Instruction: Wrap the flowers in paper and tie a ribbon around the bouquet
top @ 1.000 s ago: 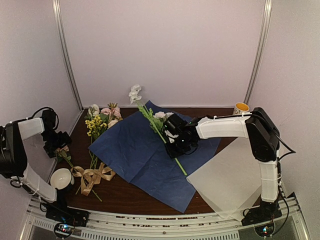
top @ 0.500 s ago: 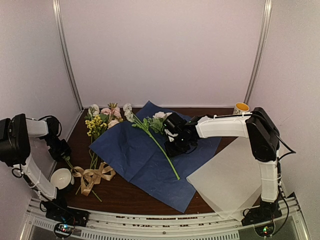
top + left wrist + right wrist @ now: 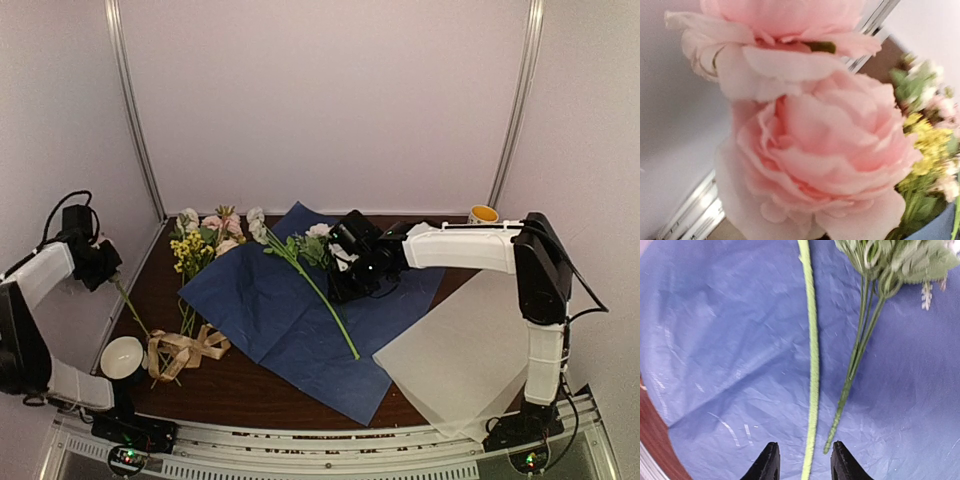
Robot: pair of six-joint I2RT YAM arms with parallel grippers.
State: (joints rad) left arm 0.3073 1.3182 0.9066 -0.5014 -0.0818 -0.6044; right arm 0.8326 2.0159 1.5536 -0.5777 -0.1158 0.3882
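- Top view: the left claw (image 3: 98, 265) is clamped together on a pink flower (image 3: 130, 306). Its thin stem dangles near the left edge of the table (image 3: 250, 385), well apart from the paper (image 3: 270, 300). A limp stem hanging like this may swing on the way across. It could then snag the ribbon (image 3: 185, 350) or the loose flowers (image 3: 205, 240) at the back left.
- Top view: the right claw (image 3: 340, 290) hovers with its fingers apart over the long stem (image 3: 322, 292), which lies diagonally on the paper. A low or sideways retreat could drag that stem out of line.
- Left wrist view: the pink flower (image 3: 815, 150) fills much of the frame, blurred, and the claw's own fingers are hidden. Only a strip of the flowers (image 3: 925, 145) shows at the right. With so little else in view, the flower could be set down off the paper.
- Right wrist view: the right claw (image 3: 805, 462) stands open astride the long stem (image 3: 812, 365), not pinching it. A leafy sprig (image 3: 860, 340) lies just beside. If the claw closes here it may catch both stems, or pinch and crease the paper (image 3: 715, 340).
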